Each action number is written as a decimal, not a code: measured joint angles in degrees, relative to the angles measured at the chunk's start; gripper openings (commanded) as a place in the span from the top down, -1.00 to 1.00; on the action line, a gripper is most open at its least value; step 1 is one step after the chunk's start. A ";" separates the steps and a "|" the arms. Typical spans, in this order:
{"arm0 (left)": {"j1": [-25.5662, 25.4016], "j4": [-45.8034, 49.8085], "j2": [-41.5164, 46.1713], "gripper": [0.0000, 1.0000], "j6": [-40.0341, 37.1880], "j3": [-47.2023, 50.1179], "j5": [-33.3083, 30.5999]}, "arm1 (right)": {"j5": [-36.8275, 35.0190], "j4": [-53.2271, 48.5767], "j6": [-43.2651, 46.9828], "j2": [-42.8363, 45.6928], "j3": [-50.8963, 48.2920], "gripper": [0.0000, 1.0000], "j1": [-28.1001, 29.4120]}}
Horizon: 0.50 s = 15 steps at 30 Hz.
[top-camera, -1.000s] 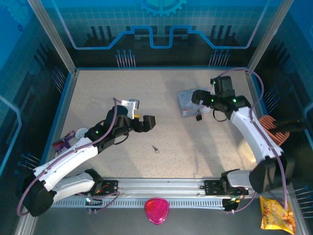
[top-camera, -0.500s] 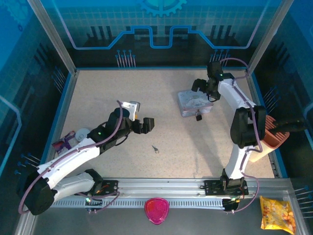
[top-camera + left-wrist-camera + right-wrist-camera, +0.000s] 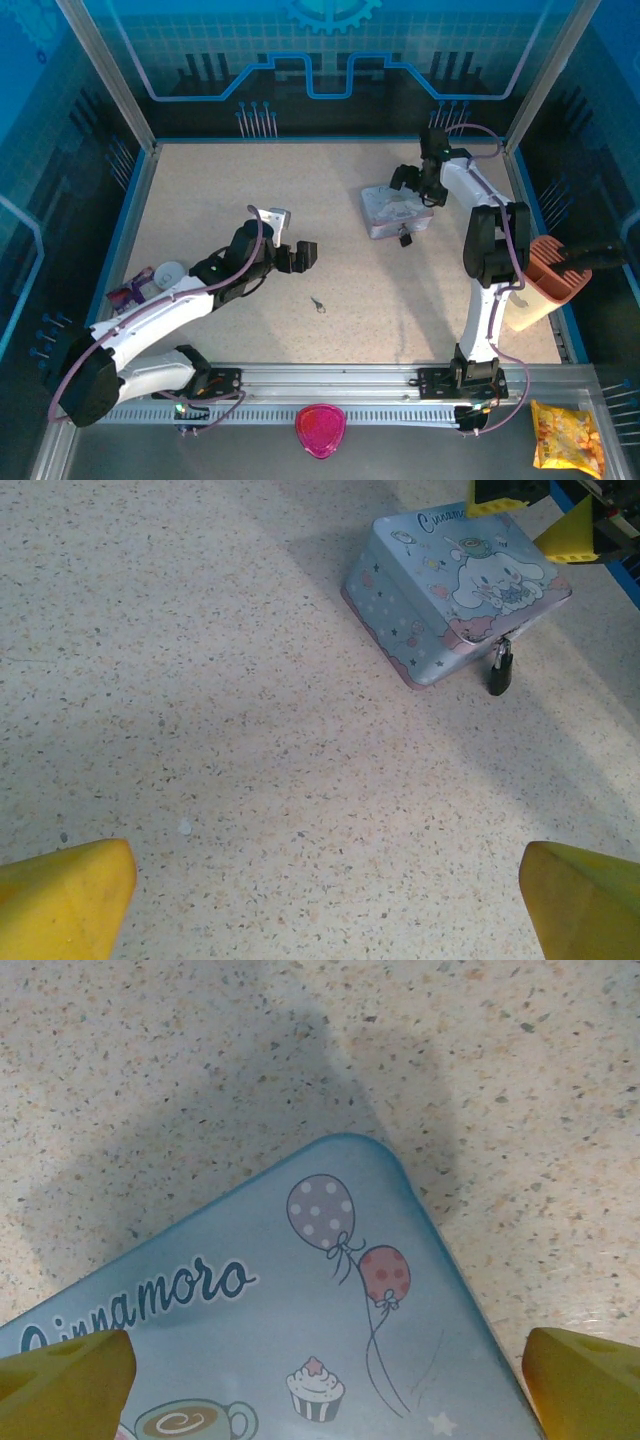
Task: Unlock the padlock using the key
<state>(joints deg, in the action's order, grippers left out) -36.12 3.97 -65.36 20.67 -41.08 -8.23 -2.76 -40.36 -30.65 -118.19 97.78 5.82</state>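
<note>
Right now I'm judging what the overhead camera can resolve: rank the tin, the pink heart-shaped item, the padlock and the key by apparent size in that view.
1. the tin, clearly largest
2. the pink heart-shaped item
3. the padlock and the key: both tiny specks, too alike to rank

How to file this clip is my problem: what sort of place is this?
Probably a robot test cell, not a home: a left arm and right arm bolted to a metal rail, and a speckled table fenced by metal posts and blue printed panels.
</note>
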 measured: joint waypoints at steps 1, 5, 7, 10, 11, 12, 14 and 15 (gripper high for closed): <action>0.00 -0.02 -0.26 -0.99 0.15 -0.07 -0.13 | 0.00 0.20 0.02 0.00 -0.20 -0.99 0.20; 0.00 0.07 -0.83 -0.99 0.31 -0.48 -0.46 | 0.04 0.35 0.04 0.00 -0.42 -0.99 1.40; 0.00 0.09 -0.85 -0.99 0.33 -0.74 -0.96 | -0.02 0.35 0.02 0.00 -0.42 -0.99 2.08; 0.00 0.24 -0.85 -0.99 0.33 -0.90 -1.66 | -0.96 0.04 0.07 0.09 -0.44 -0.99 2.99; 0.00 0.42 -0.85 -0.99 0.33 -0.92 -1.92 | -1.68 -0.35 0.20 0.31 -0.46 -0.99 3.32; 0.00 0.74 -0.87 -0.98 0.35 -1.01 -2.12 | -2.34 -0.57 0.26 0.68 -0.68 -0.99 3.54; 0.00 1.77 -1.01 -0.99 0.37 -1.55 -2.38 | -4.37 -1.46 0.92 2.71 -1.92 -0.99 4.26; 0.00 2.01 -1.05 -0.98 0.39 -1.73 -2.54 | -5.38 -2.01 1.22 4.13 -2.67 -0.99 4.72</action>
<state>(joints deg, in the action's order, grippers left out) -36.12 5.98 -66.41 21.06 -42.81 -10.76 -8.14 -42.37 -29.43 -114.06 95.11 10.55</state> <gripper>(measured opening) 0.992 0.995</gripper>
